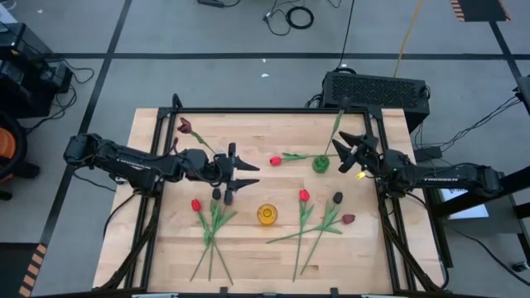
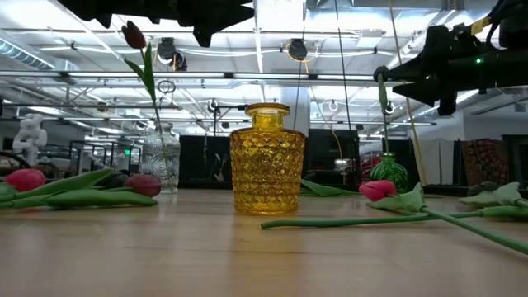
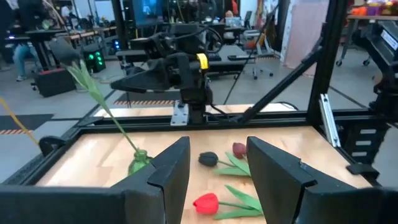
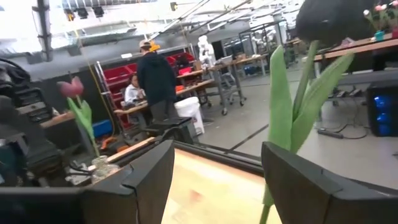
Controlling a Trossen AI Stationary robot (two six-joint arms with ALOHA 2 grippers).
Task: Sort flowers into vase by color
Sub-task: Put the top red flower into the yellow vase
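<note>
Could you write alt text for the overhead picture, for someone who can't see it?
Seen from above, two dark robot arms reach over a wooden table scattered with artificial tulips. The left tool hovers open near the middle; the right tool is open beside a green vase holding one stem. A small yellow vase stands empty at centre.

The only readable text is the white word "TROSSEN" on the right arm [image 1: 447, 177] (high view, small letters); nothing else can be read.
</note>
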